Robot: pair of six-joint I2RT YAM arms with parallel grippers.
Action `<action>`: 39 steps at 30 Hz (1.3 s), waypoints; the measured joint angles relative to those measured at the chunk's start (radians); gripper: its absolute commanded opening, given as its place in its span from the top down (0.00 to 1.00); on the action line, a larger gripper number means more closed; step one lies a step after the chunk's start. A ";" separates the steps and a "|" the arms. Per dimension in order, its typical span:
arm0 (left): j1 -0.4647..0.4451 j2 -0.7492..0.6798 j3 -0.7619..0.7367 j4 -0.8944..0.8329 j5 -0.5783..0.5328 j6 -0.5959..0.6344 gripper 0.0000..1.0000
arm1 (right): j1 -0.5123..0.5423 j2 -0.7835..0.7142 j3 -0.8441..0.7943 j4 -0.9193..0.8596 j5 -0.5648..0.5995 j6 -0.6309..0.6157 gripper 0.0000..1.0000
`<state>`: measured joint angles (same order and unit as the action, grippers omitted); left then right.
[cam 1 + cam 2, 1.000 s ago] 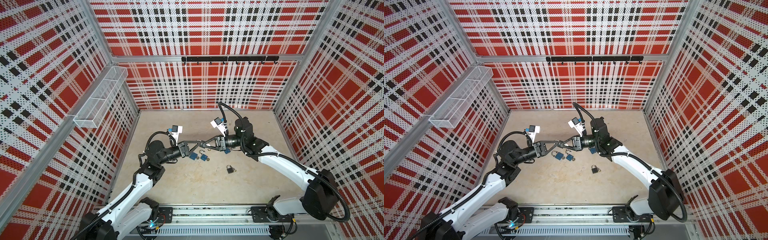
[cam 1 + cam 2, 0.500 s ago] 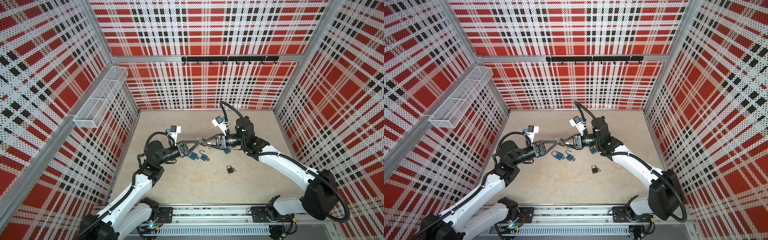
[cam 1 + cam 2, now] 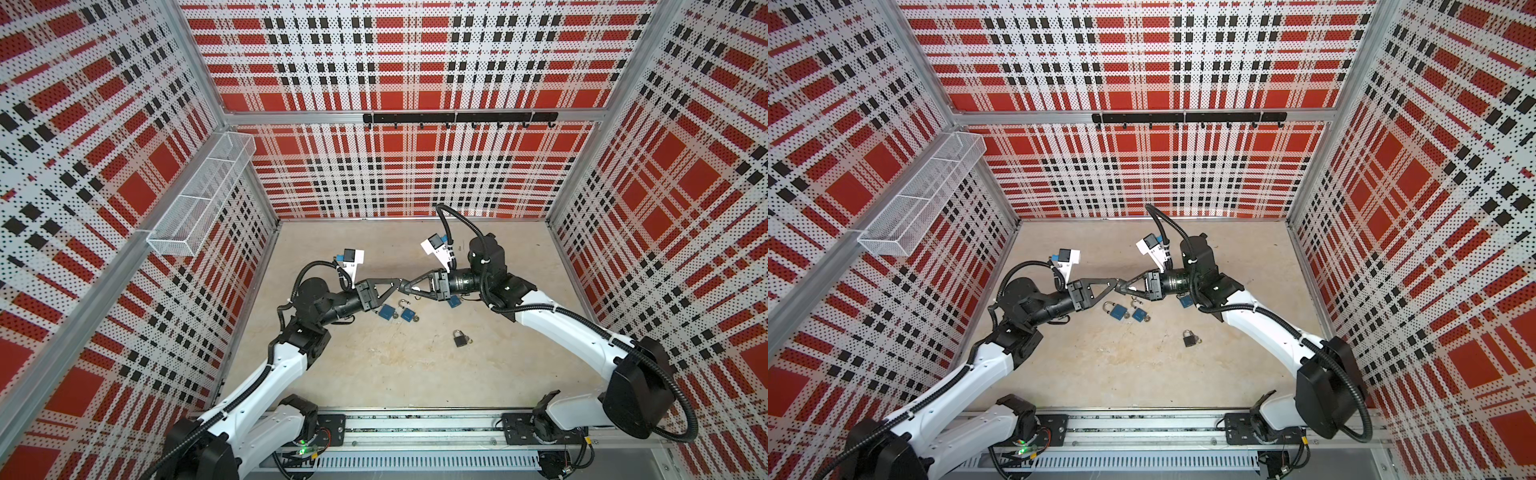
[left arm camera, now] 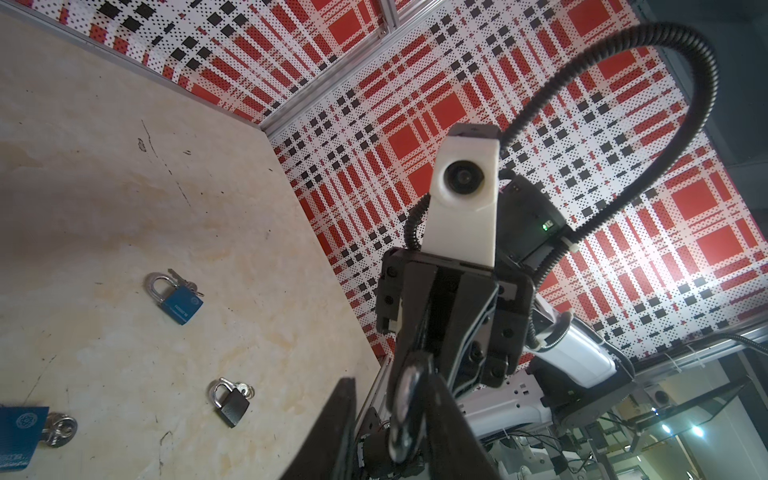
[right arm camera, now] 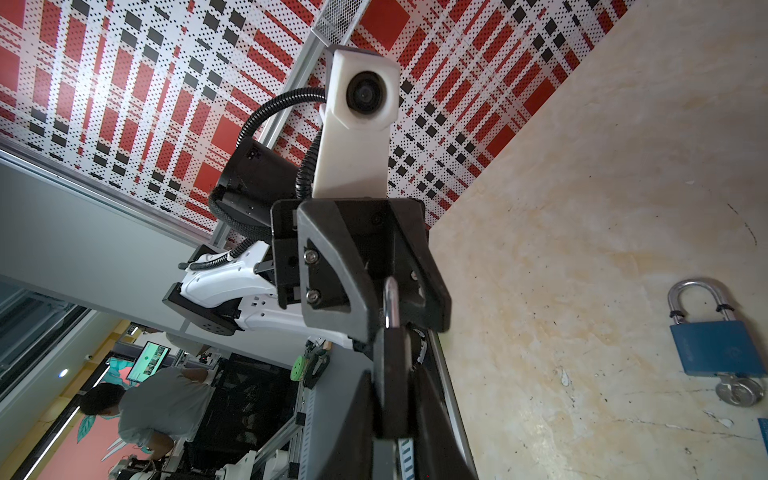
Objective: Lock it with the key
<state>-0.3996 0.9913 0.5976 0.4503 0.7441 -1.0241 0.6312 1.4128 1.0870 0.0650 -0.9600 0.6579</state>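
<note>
My right gripper (image 5: 390, 376) is shut on a black padlock (image 5: 390, 365), held above the floor with its silver shackle (image 5: 390, 297) pointing at the other arm. In both top views the two grippers meet tip to tip, the left gripper (image 3: 395, 284) against the right gripper (image 3: 409, 286). My left gripper (image 4: 388, 395) stands open around the shackle (image 4: 409, 395). One finger touches it and a gap shows on the other side. The held padlock's key is hidden.
Two blue padlocks (image 3: 387, 311) (image 3: 408, 314) lie on the beige floor just below the grippers. A third blue padlock (image 3: 454, 301) lies under the right wrist, and a black padlock (image 3: 460, 338) with a key lies nearer the front. A wire basket (image 3: 199, 199) hangs on the left wall.
The left gripper has barely moved, its tips still at the padlock in the right gripper, and its jaws have widened. The right arm has barely shifted.
</note>
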 measured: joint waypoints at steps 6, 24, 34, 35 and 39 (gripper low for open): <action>0.000 0.015 0.000 0.032 0.001 -0.004 0.85 | 0.000 0.006 0.000 -0.001 0.001 0.000 1.00; -0.001 0.027 0.000 0.074 0.016 -0.019 1.00 | -0.003 0.010 0.002 0.006 -0.008 0.016 1.00; 0.000 0.013 0.000 0.072 -0.006 -0.025 1.00 | -0.012 0.016 -0.020 0.103 -0.019 0.070 0.69; 0.001 0.011 0.000 0.069 -0.012 -0.026 1.00 | -0.020 0.017 -0.042 0.161 -0.026 0.100 0.69; 0.010 0.010 0.000 0.049 -0.029 -0.027 1.00 | -0.072 0.027 -0.145 0.418 -0.061 0.262 0.70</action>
<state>-0.3901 1.0016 0.5976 0.4995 0.7147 -1.0508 0.5587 1.4403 0.9421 0.4828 -1.0210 0.9203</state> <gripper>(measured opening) 0.083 0.306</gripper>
